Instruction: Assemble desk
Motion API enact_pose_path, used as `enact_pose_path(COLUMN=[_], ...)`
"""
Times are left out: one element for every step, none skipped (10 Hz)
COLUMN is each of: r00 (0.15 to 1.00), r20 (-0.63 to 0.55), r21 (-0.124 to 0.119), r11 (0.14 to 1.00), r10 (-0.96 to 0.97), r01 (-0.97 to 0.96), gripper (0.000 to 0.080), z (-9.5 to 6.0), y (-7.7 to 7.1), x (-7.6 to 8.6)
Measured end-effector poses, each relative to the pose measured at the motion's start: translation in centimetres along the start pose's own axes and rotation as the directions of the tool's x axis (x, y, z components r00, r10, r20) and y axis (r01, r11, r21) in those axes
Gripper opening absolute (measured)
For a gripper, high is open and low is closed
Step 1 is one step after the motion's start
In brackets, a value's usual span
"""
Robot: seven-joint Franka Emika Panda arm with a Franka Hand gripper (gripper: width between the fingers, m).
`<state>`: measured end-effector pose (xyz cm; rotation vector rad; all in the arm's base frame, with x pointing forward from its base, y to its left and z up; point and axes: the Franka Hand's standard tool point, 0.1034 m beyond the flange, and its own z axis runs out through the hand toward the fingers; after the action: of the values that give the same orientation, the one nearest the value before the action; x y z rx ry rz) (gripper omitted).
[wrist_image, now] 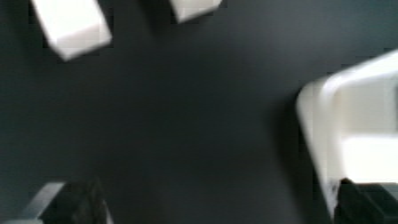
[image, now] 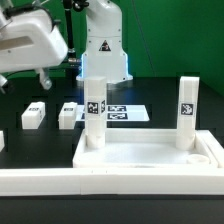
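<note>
Large flat white rectangular plastic panel [image: 140, 150] with a raised rim lies on the matte black desk [image: 40, 145], in the exterior view's foreground toward that view's right. Two short white square-section legs stand upright at its far corners: left upright leg [image: 95, 105] and right upright leg [image: 187, 108], each with a black-and-white tag. Two loose legs [image: 33, 115] [image: 68, 114], same section and tagged, lie flat on the desk beyond the panel's left end. The pincer [wrist_image: 210, 200] hangs from the white arm [image: 30, 45] high at the exterior view's left, above the loose legs and well apart from the panel. Wrist view: one dark finger [wrist_image: 54, 203] at each lower corner, jaws wide apart, only bare desk between them. It grips nothing and touches nothing. The same view shows two blurred white blocks [wrist_image: 71, 25] [wrist_image: 192, 8] and a rounded white edge [wrist_image: 356, 110], too smeared to identify. The marker board [image: 128, 112] lies flat behind the left upright leg. A long low white border rail [image: 35, 180] runs along the front.
</note>
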<state>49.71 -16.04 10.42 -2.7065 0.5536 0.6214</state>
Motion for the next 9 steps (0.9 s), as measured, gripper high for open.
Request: enact_pose_path(r00=[0.999, 0.993, 0.986, 0.965, 0.949, 0.946, 0.947, 0.947, 0.947], r20=[0.050, 0.114, 0.164, 0.262, 0.315, 0.322, 0.320, 0.319, 0.319], r21=[0.003, 0.009, 0.013, 0.018, 0.022, 0.011, 0.010, 0.010, 0.010], r11=[1.000, 1.000, 1.000, 1.000, 0.999, 0.999, 0.999, 0.999, 0.999], r10=[0.003, 0.002, 0.005, 0.020, 0.034, 0.034, 0.033, 0.034, 0.034], r01=[-0.004, -0.003, -0.007, -0.025, -0.043, -0.040, -0.039, -0.039, -0.039], gripper=[0.0649, 0.0649, 0.0649, 0.0649, 0.0649, 0.0649, 0.0649, 0.0649, 0.0649], z=[0.3, 0.5, 1.0, 2.6, 4.2, 4.6, 4.5, 4.5, 4.5], y=[0.2, 0.1, 0.4, 1.1, 2.0, 2.1, 2.1, 2.1, 2.1], x=[0.3, 0.1, -0.2, -1.7, -2.3, -2.4, -2.3, -2.3, -2.3])
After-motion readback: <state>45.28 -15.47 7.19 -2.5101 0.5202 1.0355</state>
